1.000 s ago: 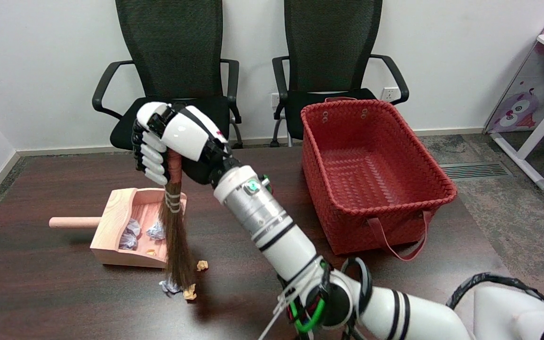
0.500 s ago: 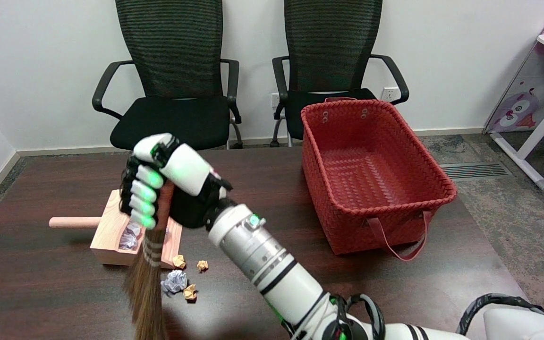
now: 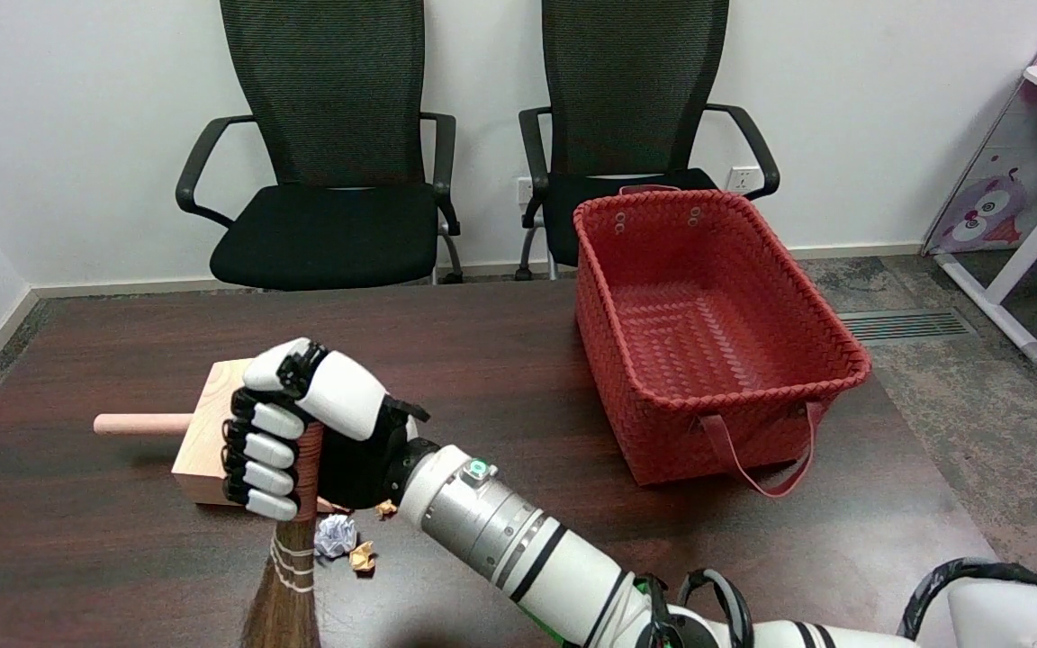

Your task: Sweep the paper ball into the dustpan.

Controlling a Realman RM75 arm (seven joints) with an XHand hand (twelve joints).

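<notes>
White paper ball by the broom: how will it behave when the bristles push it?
The white paper ball looks loosely crumpled, so probably very light. Its irregular shape suggests it tumbles rather than rolls straight. The broom bristles look soft and may flick it sideways, past the dustpan.

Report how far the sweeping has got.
In hand: the right hand grips the broom, bristles at the table's near edge. Left: a white paper ball and orange scraps lie outside the wooden dustpan, whose inside the hand hides.
</notes>
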